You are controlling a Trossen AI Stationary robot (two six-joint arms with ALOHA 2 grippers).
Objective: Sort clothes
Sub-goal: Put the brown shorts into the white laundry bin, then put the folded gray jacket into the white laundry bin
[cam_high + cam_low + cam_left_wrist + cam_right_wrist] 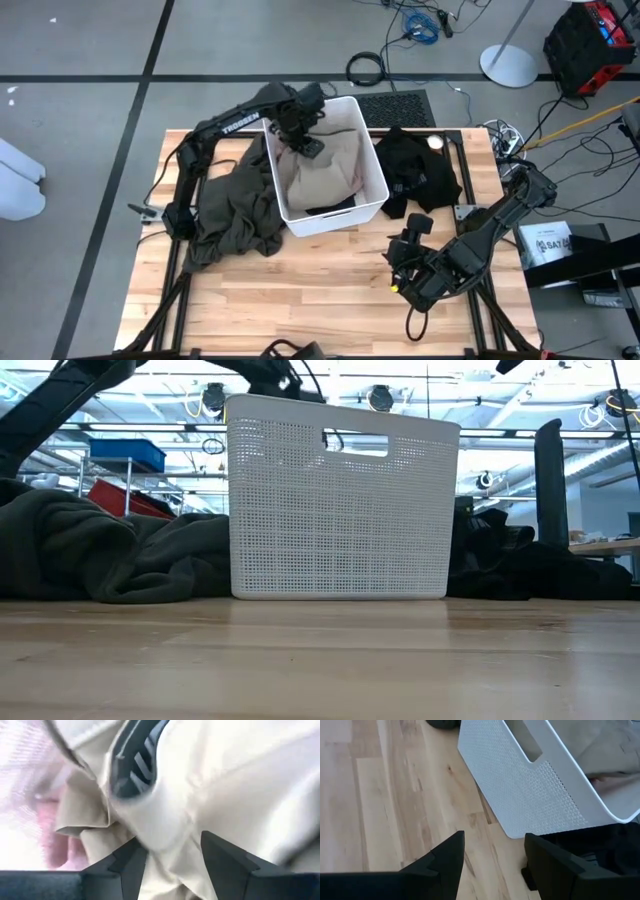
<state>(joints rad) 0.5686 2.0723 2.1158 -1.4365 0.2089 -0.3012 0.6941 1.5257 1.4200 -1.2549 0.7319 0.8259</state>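
Fingers of the left gripper (pixel 305 143) stand parted inside the white perforated plastic bin (pixel 375 165), with soft khaki tan fabric (pixel 235 780) bunched between them; whether they pinch it cannot be told. That tan garment fills most of the bin, a pale pink piece (pixel 47 827) beside it. A large dark olive garment (pixel 235 215) is heaped just left of the bin, a black garment (pixel 420 172) just right. The right gripper (pixel 492 855) hovers open over the bare wooden table (pixel 330 290), near the bin's front corner.
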